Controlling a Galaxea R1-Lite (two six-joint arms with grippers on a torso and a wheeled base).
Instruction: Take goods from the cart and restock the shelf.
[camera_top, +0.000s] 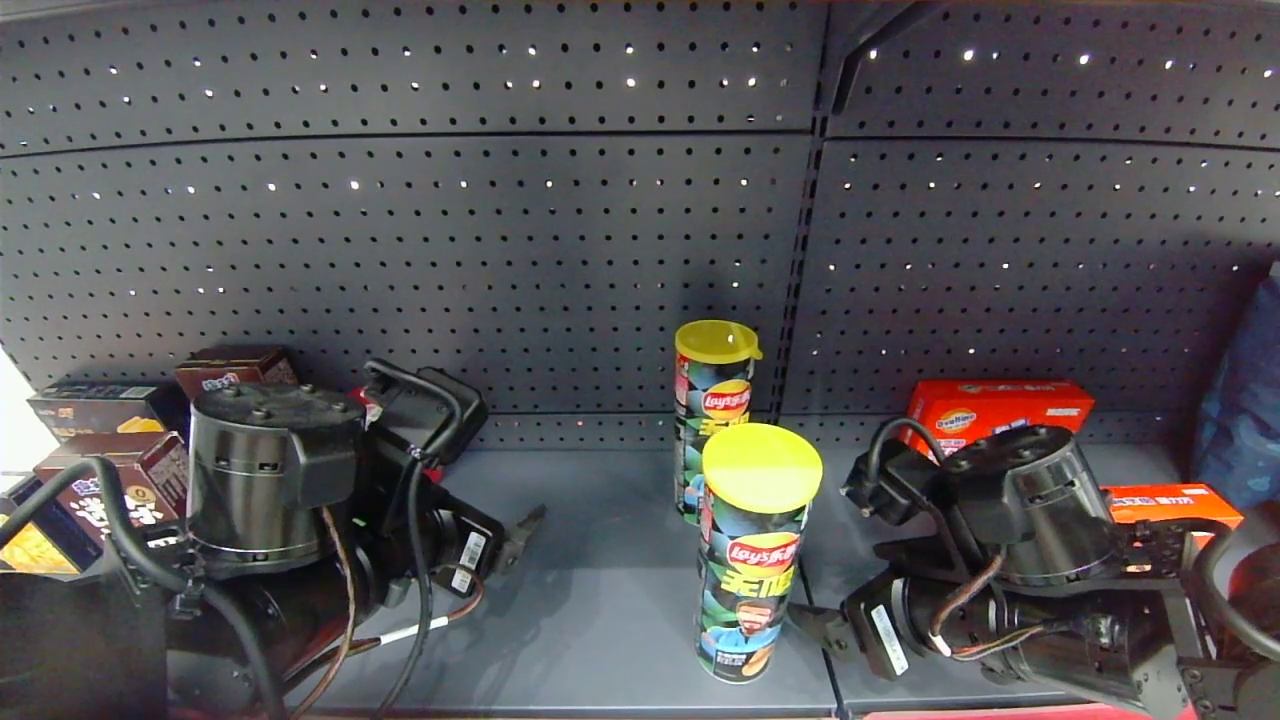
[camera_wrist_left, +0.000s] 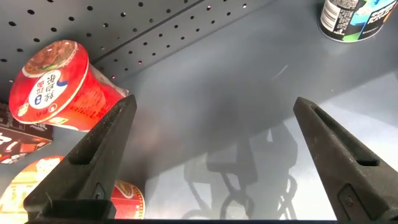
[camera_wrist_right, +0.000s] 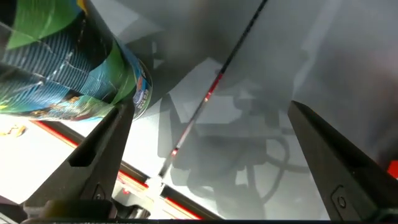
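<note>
At the far left of the grey metal shelf (camera_top: 600, 570) we see some dark brown cardboard boxes (camera_top: 110, 440) packed close together. Next comes the left end effector (camera_wrist_left: 214, 102), low over the shelf. Its two fingers are spread wide and nothing is between them. Just beside one finger, close to the dark back wall with little holes (camera_top: 500, 250), are two round red noodle cups (camera_wrist_left: 59, 87). In the middle of the shelf stand two tall chip cans (camera_top: 750, 570) with yellow plastic lids, both upright. The back chip can (camera_top: 712, 390) is near the wall. The front chip can (camera_wrist_right: 68, 68) stands just in front of it, near the shelf's front edge. The right end effector (camera_wrist_right: 210, 107) is low over the shelf, just to the right of the front chip can. Its fingers are spread wide too and hold nothing. One fingertip is just beside the can's bottom, and we cannot tell if it touches. Behind the right arm lie two flat orange boxes (camera_top: 1000, 405), one nearer the wall and one nearer the front. At the far right edge is a blue bag (camera_top: 1245, 400).
</note>
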